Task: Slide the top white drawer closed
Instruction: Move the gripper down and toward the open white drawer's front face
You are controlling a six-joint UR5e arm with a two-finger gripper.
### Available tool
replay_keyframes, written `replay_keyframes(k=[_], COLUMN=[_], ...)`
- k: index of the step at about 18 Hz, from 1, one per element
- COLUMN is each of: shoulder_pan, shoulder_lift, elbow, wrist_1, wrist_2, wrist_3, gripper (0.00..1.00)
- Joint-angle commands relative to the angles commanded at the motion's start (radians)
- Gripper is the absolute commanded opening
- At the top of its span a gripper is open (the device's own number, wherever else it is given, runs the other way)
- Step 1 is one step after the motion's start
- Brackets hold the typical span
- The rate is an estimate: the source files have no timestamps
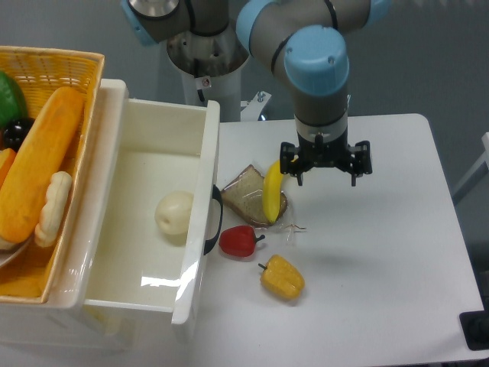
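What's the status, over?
Claw above table, open, holding nothing. Top white drawer open, pale ball inside. Red pepper at its front.

My white table (382,252) carries a bread slice (248,200) with a banana (272,191) leaning across it, a red pepper (240,241) and a yellow pepper (282,277).

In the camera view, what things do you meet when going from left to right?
Yellow basket → white drawer → red pepper → yellow pepper → gripper.
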Motion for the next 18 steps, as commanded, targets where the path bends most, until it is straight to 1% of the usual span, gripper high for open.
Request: replay_keyframes(k=[4, 9, 11, 13, 15, 17, 18], shoulder_pan=[0.002, -0.002, -0.006, -0.012, -0.032, -0.035, -0.035], shoulder_lift=[-0.006, -0.020, -0.021, -0.025, -0.043, -0.058, -0.060], elbow=[0.009, -0.009, -0.009, -0.026, -0.028, -0.028, -0.028], wrist_1=[0.008, 0.009, 0.009, 0.011, 0.009, 0.009, 0.009], wrist_2=[0.002, 0.006, 0.030, 0.087, 0.123, 0.130, 0.129], wrist_3=[0.000, -0.003, -0.029, -0.070, -0.074, -0.081, -0.106], gripper=[1.00, 1.00, 1.00, 1.00, 1.00, 1.00, 1.00])
